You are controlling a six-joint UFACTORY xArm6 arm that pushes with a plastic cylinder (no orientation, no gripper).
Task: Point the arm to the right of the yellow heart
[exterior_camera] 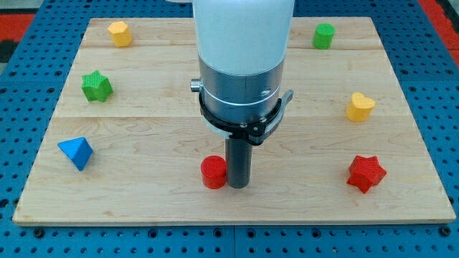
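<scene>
Yellow heart point(360, 107) sits at the right side of the wooden board point(143, 204), mid-depth, w/ open wood on its right before the board edge, which is the spot the task wants. Blocks are scattered round the edges, centre left free: yellow block point(119, 33) far left (shape unclear, maybe hexagonal), green star point(96, 86) left, blue pyramid-like block point(76, 153) near left, green cylinder point(324, 36) far right, red star point(366, 173) near right.

Arm hangs straight down over the board's middle, rod vertical. My tip point(237, 185) rests near the front edge, just beside and apparently touching the red cylinder point(213, 173) on its right side. No fingers here: bare rod, holding nothing. Tip is well apart from the heart, so likely a long move right and slightly farther back remains, passing clear of the red star.
</scene>
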